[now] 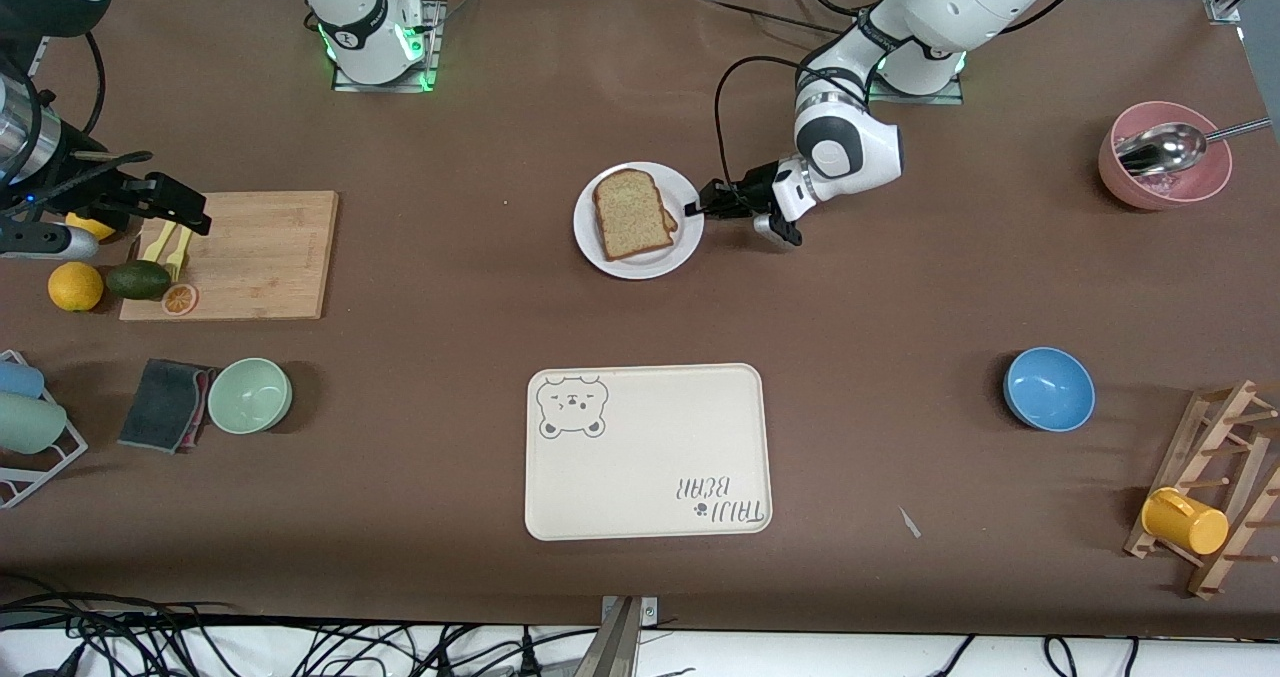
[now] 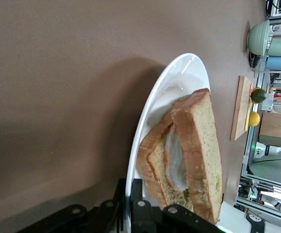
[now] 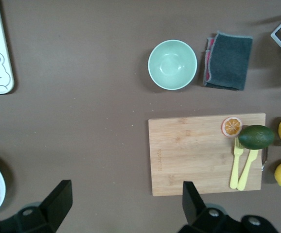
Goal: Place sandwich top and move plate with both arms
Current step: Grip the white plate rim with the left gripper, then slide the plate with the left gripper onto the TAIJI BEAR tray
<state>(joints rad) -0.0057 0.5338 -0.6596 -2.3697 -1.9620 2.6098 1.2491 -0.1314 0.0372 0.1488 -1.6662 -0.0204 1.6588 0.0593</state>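
Observation:
The white plate [image 1: 640,265] sits mid-table, farther from the front camera than the bear tray. The sandwich top [image 1: 630,214], a speckled brown slice, lies on the stack on the plate. In the left wrist view the sandwich top [image 2: 199,145] covers egg white [image 2: 176,160] and a lower slice on the plate [image 2: 169,92]. My left gripper [image 1: 700,207] is shut on the plate's rim at the side toward the left arm's end, one finger above the rim and one below [image 2: 134,194]. My right gripper [image 1: 185,212] hangs open and holds nothing [image 3: 126,204] by the cutting board's edge.
Toward the right arm's end lie a cutting board [image 1: 260,257] with forks, an avocado [image 1: 138,279], lemons, a green bowl [image 1: 250,395] and a grey cloth [image 1: 165,404]. The cream tray [image 1: 650,452] lies nearer the camera. Blue bowl [image 1: 1048,389], pink bowl [image 1: 1165,157], mug rack [image 1: 1215,487] stand toward the left arm's end.

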